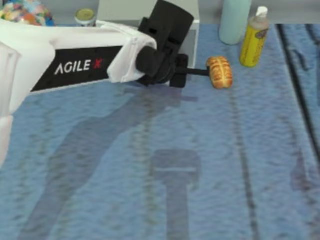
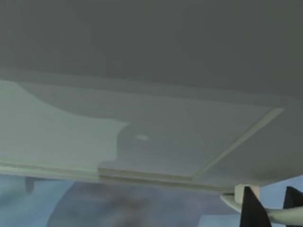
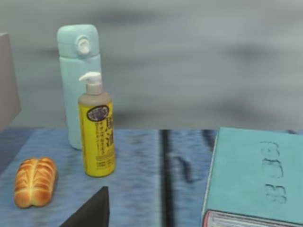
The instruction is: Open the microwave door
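Note:
The microwave (image 1: 117, 11) stands at the back of the table, left of centre, largely covered by my left arm. In the left wrist view the microwave door (image 2: 156, 132) fills the picture at a slant, with its grey window and pale frame. A pale handle (image 2: 284, 215) juts from the door's edge. My left gripper (image 2: 272, 208) (image 1: 172, 75) has one dark finger on each side of that handle and looks shut on it. Whether the door is ajar I cannot tell. My right arm is out of the top view, parked off to the right.
A bread roll (image 1: 220, 71) lies just right of the left gripper. Behind it stand a yellow pump bottle (image 1: 254, 42) and a pale teal flask (image 1: 234, 20). A teal book (image 3: 258, 175) lies near the right arm. A small jar (image 1: 85, 16) sits left of the microwave.

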{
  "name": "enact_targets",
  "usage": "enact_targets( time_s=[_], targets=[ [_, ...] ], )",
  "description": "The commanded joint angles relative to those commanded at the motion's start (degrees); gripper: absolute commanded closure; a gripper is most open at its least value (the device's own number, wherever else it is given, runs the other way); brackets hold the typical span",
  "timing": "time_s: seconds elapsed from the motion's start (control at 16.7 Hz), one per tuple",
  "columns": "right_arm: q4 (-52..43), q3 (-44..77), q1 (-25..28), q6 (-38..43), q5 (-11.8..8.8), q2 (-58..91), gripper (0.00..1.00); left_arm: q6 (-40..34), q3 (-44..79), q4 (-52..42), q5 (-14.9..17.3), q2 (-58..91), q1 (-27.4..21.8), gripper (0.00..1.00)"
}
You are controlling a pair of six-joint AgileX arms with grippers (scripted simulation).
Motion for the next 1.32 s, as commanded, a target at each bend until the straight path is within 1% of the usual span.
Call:
enact_targets(
  time_s=[0.12, 0.54, 1.32],
  targets=[
    [0.0, 0.0, 0.0, 0.0, 0.0, 0.0, 0.00, -0.2, 0.1, 0.1, 0.5, 0.0, -0.4, 1.00],
    [0.0, 0.0, 0.0, 0.0, 0.0, 0.0, 0.00, 2.9, -3.4, 1.9, 2.3, -2.1, 0.6, 1.00],
    [0.0, 0.0, 0.0, 0.0, 0.0, 0.0, 0.00, 2.9, -3.4, 1.9, 2.3, -2.1, 0.6, 1.00]
  ],
)
